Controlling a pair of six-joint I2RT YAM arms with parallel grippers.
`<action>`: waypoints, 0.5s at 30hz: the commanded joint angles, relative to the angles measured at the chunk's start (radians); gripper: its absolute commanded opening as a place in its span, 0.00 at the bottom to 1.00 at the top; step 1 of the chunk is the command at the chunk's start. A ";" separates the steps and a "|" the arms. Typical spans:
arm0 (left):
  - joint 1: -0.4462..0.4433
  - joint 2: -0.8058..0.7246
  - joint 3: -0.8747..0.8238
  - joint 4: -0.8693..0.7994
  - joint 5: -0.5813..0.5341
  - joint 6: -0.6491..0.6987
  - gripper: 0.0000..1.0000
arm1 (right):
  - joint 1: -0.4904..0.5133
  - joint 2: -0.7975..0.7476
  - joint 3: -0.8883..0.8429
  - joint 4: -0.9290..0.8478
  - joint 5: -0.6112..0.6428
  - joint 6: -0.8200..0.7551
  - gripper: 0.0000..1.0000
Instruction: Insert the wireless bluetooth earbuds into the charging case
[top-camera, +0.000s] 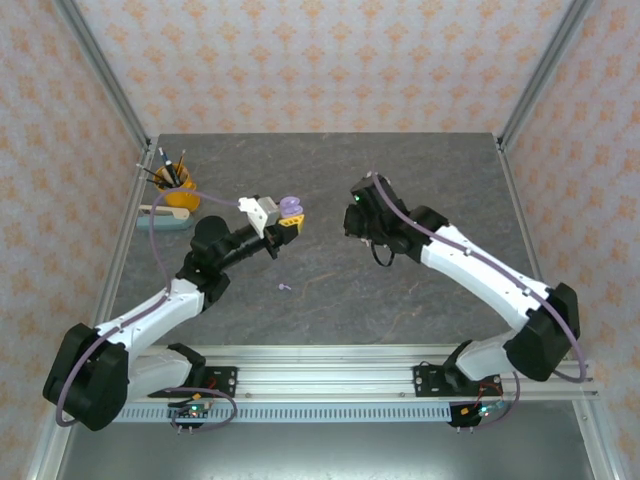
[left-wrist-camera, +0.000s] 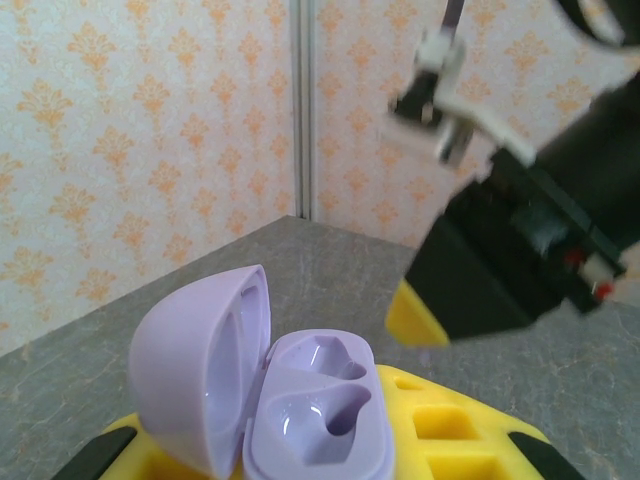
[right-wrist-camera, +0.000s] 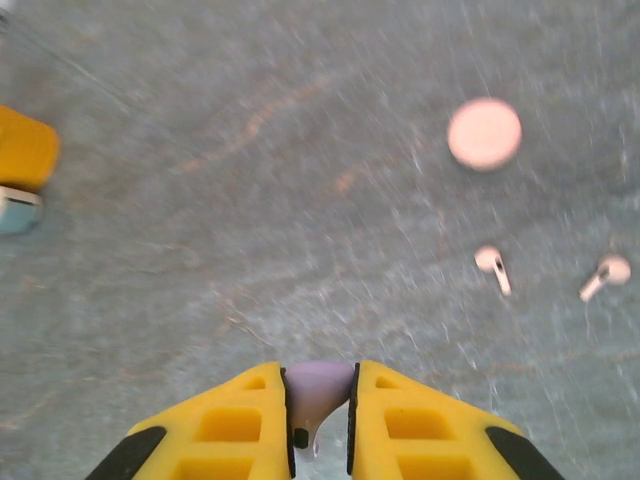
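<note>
My left gripper (top-camera: 286, 222) is shut on the lilac charging case (top-camera: 291, 208), holding it above the table. The case (left-wrist-camera: 318, 420) stands open between yellow fingers (left-wrist-camera: 455, 430), lid (left-wrist-camera: 195, 365) tipped left, both sockets bare. My right gripper (right-wrist-camera: 320, 400) is shut on a lilac earbud (right-wrist-camera: 318, 383), stem pointing down, above the table. The right arm (top-camera: 440, 245) hangs just right of the case, and one yellow finger (left-wrist-camera: 418, 318) shows beyond it. Another lilac earbud (top-camera: 284, 287) lies on the table below the case. Two pink earbuds (right-wrist-camera: 492, 267) (right-wrist-camera: 603, 274) lie on the table.
A shut round pink case (right-wrist-camera: 484, 133) lies beyond the pink buds. A yellow cup of pens (top-camera: 177, 190) and a teal-and-white block (top-camera: 165, 216) sit at the far left. Frame posts stand at the table's back corners.
</note>
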 joint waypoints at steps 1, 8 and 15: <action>0.004 0.023 0.050 0.008 0.049 0.012 0.00 | -0.006 -0.054 0.089 -0.021 0.032 -0.110 0.18; -0.008 0.071 0.118 0.008 0.095 0.011 0.00 | -0.006 -0.091 0.189 0.022 -0.028 -0.221 0.18; -0.035 0.130 0.205 -0.002 0.135 0.022 0.00 | -0.006 -0.095 0.219 0.100 -0.128 -0.280 0.18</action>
